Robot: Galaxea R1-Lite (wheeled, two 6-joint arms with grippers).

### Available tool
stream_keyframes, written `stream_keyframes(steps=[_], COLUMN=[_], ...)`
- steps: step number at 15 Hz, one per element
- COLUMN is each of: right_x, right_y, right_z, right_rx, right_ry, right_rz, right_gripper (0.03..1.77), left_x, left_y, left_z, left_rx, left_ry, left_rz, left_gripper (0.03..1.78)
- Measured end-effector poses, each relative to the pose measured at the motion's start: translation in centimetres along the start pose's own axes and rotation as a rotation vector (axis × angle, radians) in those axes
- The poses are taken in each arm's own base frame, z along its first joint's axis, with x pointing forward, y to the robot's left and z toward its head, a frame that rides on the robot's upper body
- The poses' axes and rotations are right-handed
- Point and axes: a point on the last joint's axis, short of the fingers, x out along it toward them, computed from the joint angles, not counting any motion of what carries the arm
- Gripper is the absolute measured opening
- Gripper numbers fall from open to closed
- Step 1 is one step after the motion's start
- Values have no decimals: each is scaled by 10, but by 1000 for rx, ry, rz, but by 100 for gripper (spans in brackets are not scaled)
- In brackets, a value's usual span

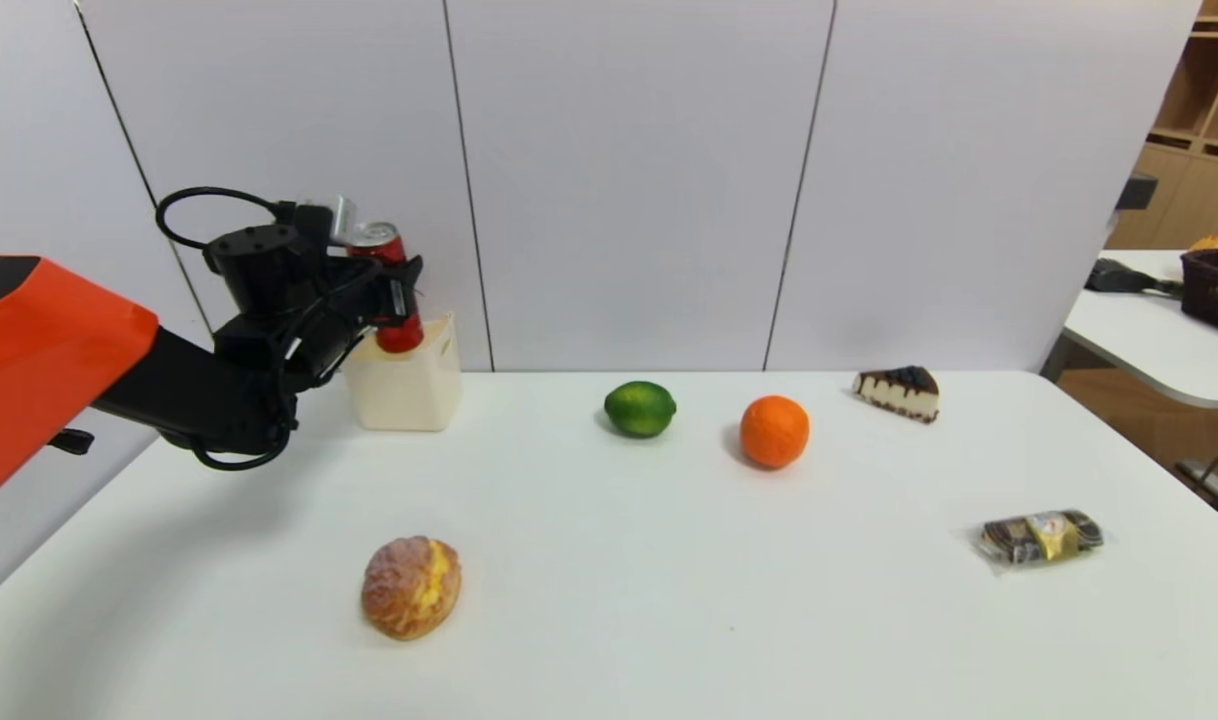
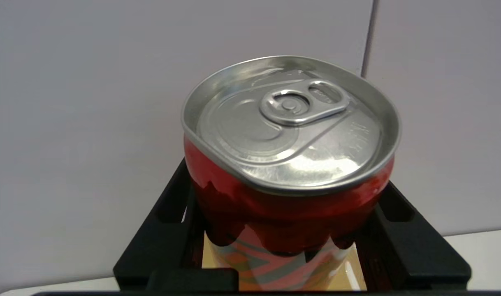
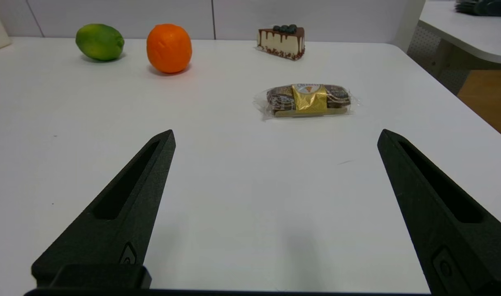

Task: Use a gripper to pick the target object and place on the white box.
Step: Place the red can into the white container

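Keep the red can (image 1: 401, 335) upright and centred over the white box (image 1: 406, 395), then lower it gently, so that its base clears the rim on every side; let go only once it bears on the box. A tilt could catch the near wall and tip the box. In the upper left of the head view, the can stands in the left claw (image 1: 387, 290), its foot at the box's mouth; whether it already touches inside is hard to tell. That claw is clamped on the can, a finger against either side, parted only by its width. The right claw (image 3: 276, 137) idles over the surface (image 3: 275, 185), wide apart and holding nothing.
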Motion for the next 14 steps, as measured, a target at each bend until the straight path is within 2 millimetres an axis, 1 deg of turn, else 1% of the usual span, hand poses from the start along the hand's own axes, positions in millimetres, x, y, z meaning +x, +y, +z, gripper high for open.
stream_keyframes(steps=[4,9,14], right_x=[0,0,0], right_y=[0,0,0], right_z=[0,0,0], right_rx=[0,0,-1], right_ry=[0,0,0], right_rz=[0,0,0], right_gripper=[170,170,170], left_x=[3,5,7], left_y=[6,5,5], left_z=[-12,-30,-39], left_rx=[-2,-8,-8], left_ry=[35,105,123], left_rz=[13,10,10], left_gripper=[98,98,98])
